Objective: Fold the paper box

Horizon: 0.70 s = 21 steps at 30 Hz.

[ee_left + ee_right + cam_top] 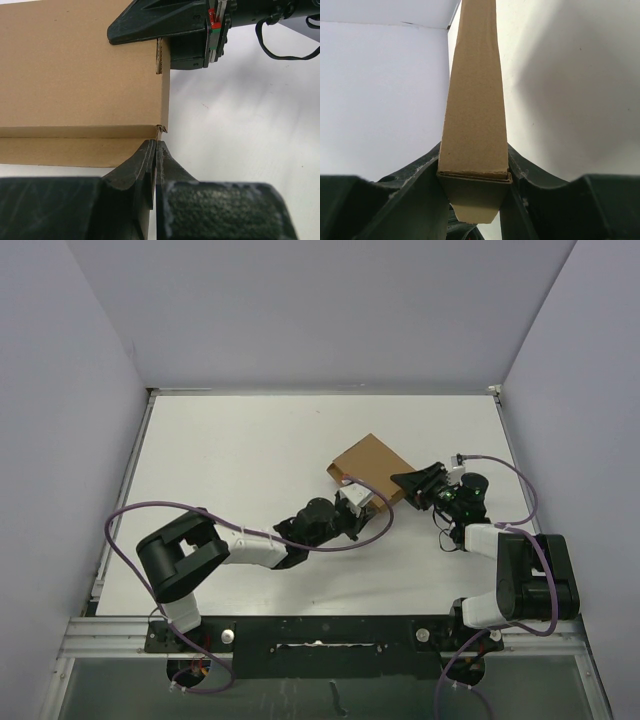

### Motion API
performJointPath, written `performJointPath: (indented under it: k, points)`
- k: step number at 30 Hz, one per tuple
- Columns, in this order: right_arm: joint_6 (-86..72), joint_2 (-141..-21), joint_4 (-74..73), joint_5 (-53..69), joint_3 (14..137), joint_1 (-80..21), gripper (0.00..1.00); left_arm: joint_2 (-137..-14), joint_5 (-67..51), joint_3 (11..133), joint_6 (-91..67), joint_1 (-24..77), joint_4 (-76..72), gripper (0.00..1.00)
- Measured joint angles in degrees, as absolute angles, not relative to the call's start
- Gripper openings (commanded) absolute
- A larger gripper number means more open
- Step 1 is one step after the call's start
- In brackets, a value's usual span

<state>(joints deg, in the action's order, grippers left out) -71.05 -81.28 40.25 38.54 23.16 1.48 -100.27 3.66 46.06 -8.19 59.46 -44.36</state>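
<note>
Top external view: the paper box (368,465) lies a little right of the middle of the table (230,460), turned at an angle, with both arms reaching in to its near side. It looks almost closed, a flat brown packet with its lid down, so I judge the step in hand to be pressing or tucking the last corner shut.

The right hand (474,175) is grasping the box. In its wrist view the fingers clamp the two broad faces at one end, and the narrow side wall runs straight away between them. The left hand (156,146) is clenched, fingers pressed together. Their tips touch, or stop just short of, the near corner of the box, where the narrow front wall meets the side and a small ragged bit of cardboard sticks out. Whether a thin flap is caught between those fingers I cannot tell.

To do this well, the right hand should grip firm and level, so the box neither slides nor twists when the left pushes. The left should push with its closed tips along the crease, square to the front wall, and not at the loose bit, which could buckle. Light pressure is likely enough, since cardboard like this dents easily. If the corner springs back, press nearer the crease.
</note>
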Motion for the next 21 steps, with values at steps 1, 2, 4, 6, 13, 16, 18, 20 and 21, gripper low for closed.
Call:
performJointPath:
  k: [1,2,4,6,13,16,18,20,21]
  points:
    - [-71.1,-81.3,40.2,38.6,23.2,1.5,0.20,-100.3,3.7,45.9,-8.2,59.4,-44.8,0.00]
    - [-71.2,-81.4,40.2,38.6,23.2,1.5,0.20,-100.3,3.7,45.7,-8.3,59.4,-45.0,0.00]
    - [-71.2,-81.4,40.3,38.6,23.2,1.5,0.20,-100.3,3.7,45.4,-8.3,59.4,-45.7,0.00]
    - [-71.5,-81.4,40.3,38.6,23.2,1.5,0.20,-100.3,3.7,45.1,-8.3,59.4,-46.3,0.00]
    - [-72.1,-81.4,40.5,38.6,23.2,1.5,0.20,-100.3,3.7,44.6,-8.3,59.4,-47.7,0.00]
    - [-72.5,-81.4,40.7,38.6,23.2,1.6,0.20,-100.3,3.6,44.5,-8.3,59.2,-48.2,0.00]
    - [-72.6,-81.4,40.7,38.6,23.2,1.6,0.20,-100.3,3.6,44.5,-8.3,59.2,-48.3,0.00]
    - [-72.6,-81.4,40.8,38.6,23.2,1.7,0.20,-100.3,3.6,44.5,-8.3,59.2,-48.3,0.00]
    - [-72.7,-81.4,40.8,38.6,23.2,1.8,0.20,-100.3,3.6,44.5,-8.3,59.2,-48.3,0.00]
